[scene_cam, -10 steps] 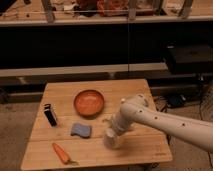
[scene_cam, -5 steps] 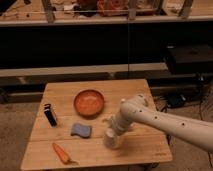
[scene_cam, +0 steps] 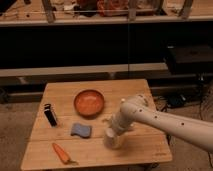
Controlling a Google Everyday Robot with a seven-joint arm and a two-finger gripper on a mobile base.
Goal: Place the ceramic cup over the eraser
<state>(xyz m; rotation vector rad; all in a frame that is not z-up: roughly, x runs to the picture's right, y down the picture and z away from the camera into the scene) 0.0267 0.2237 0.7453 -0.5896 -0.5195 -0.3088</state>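
Note:
The ceramic cup (scene_cam: 114, 140) is a small whitish cup standing on the wooden table (scene_cam: 145, 150), right of centre near the front. My gripper (scene_cam: 113, 131) is at the end of the white arm (scene_cam: 165, 122), which comes in from the right. It hangs just above the cup. The eraser (scene_cam: 50, 115) looks like the dark block with a pale end, at the table's left side, far from the cup.
An orange bowl (scene_cam: 89, 102) sits at the table's middle back. A blue sponge (scene_cam: 80, 130) lies left of the cup. An orange carrot (scene_cam: 62, 153) lies at the front left. Dark shelving stands behind the table.

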